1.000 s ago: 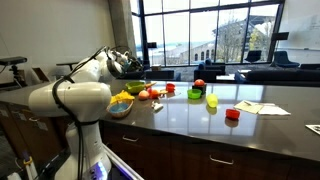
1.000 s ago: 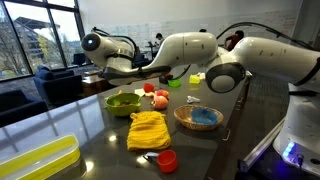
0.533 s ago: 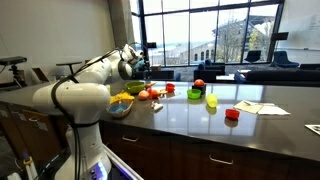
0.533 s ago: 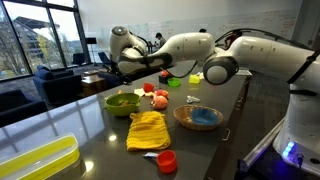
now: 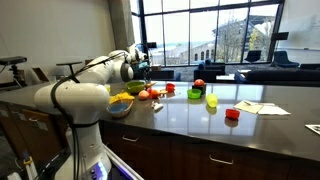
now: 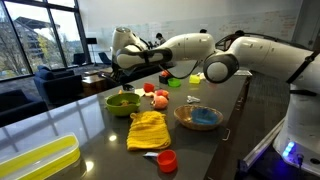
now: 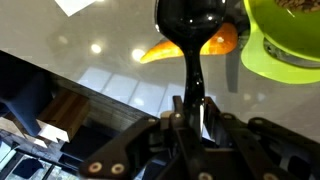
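Observation:
In the wrist view my gripper (image 7: 190, 105) is shut on the thin handle of a black spoon (image 7: 190, 25), whose glossy bowl points away from me over the dark countertop. A lime-green bowl (image 7: 285, 45) with brownish contents lies just right of the spoon head, and an orange piece (image 7: 160, 52) shows behind it. In both exterior views the gripper (image 6: 122, 68) (image 5: 135, 68) hangs above the green bowl (image 6: 122, 101) (image 5: 135, 88). The spoon is too small to make out there.
A yellow cloth (image 6: 148, 128), a woven bowl (image 6: 198, 117) with something blue in it, a red cup (image 6: 167, 160) and a yellow tray (image 6: 35, 160) sit on the counter. Farther along are fruit (image 5: 199, 84), a green cup (image 5: 212, 100), another red cup (image 5: 232, 114) and papers (image 5: 260, 108).
The arm has come lower near the green bowl and turned its wrist, carrying the spoon. It is still moving slowly. The grip is unchanged.

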Robot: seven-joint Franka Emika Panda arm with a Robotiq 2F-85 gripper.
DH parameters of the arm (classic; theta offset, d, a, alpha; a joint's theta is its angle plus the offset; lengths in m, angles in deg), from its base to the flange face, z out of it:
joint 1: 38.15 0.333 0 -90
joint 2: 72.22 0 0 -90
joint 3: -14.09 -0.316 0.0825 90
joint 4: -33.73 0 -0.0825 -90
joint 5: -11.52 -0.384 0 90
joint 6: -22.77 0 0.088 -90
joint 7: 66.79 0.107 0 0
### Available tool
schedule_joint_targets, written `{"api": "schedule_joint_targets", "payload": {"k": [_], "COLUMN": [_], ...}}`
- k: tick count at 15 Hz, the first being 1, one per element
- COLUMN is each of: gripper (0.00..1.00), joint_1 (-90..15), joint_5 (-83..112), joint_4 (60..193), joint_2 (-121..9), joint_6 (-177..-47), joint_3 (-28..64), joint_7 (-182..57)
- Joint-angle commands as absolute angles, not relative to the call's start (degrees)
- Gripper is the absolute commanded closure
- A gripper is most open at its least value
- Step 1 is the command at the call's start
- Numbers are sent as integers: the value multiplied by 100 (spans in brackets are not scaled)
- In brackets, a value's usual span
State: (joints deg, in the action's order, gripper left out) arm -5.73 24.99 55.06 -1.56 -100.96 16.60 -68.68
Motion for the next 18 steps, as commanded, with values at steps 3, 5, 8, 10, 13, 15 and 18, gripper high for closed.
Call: {"api": "schedule_joint_targets", "payload": {"k": [3, 5, 8, 10, 13, 15, 18], "gripper": [76, 94, 94, 94, 94, 94, 94], "joint_1": [-558, -600, -619, -661, -727, -800, -913], "joint_5": [2446, 2461, 2317, 2084, 1693, 1373, 902], "joint_4": [5428, 5424, 5372, 5388, 5470, 5476, 5499], "joint_2": [-107, -76, 35, 73, 98, 133, 106], "joint_6": [-10055, -10081, -10480, -10941, -11351, -11451, -11307], "joint_3": [1703, 1739, 1512, 1170, 670, 266, -352], "joint_7": [-6889, -6792, -7192, -7843, -8870, -9622, -10823]}}
